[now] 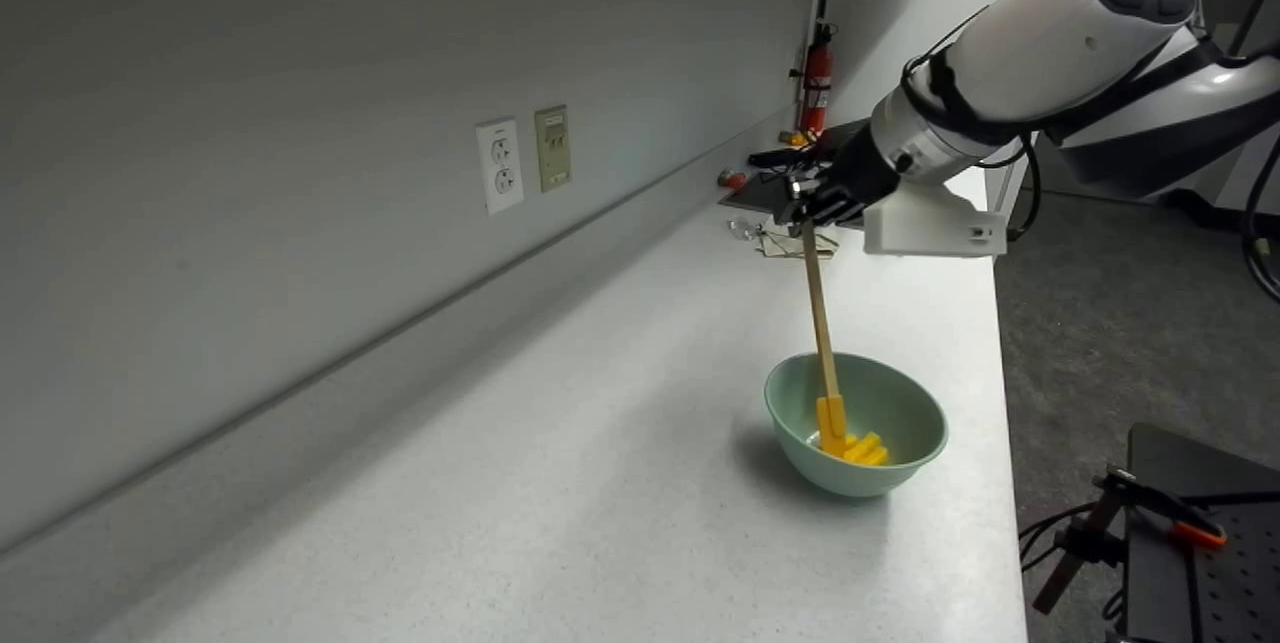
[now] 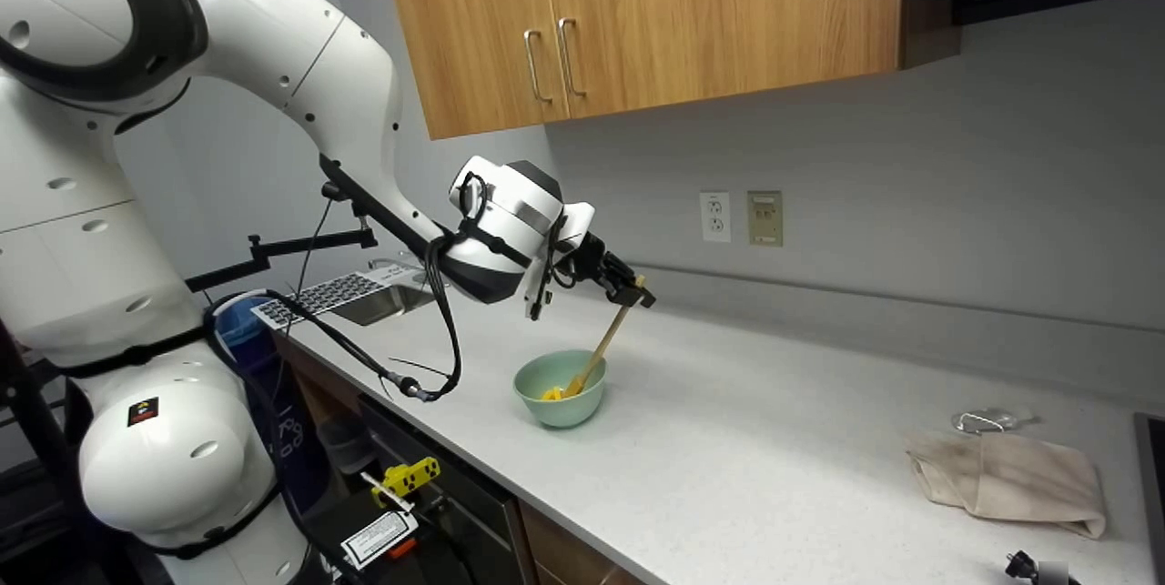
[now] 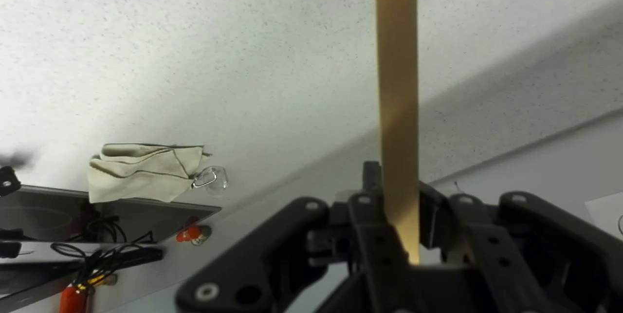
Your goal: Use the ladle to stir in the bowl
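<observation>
My gripper (image 1: pixel 797 213) is shut on the upper handle of the ladle (image 1: pixel 818 303), and in the wrist view the pale handle (image 3: pixel 398 60) runs up between the dark fingers (image 3: pixel 372 176). The ladle leans, with its yellow-orange end (image 1: pixel 831 423) down inside the pale green bowl (image 1: pixel 905 418). Several yellow pieces (image 1: pixel 868 448) lie at the bottom of the bowl, right beside that end. Both exterior views show the gripper (image 2: pixel 640 294) above the bowl (image 2: pixel 564 412) and off to one side. The wrist view does not take in the bowl or the ladle's lower end.
The bowl stands on a white counter (image 2: pixel 783 439), near its front edge. A folded beige cloth (image 2: pixel 1010 476) and a small clear object (image 2: pixel 987 421) lie farther along. A wooden cabinet (image 2: pixel 683 21) hangs overhead. A wall with outlets (image 1: pixel 500 165) runs behind the counter.
</observation>
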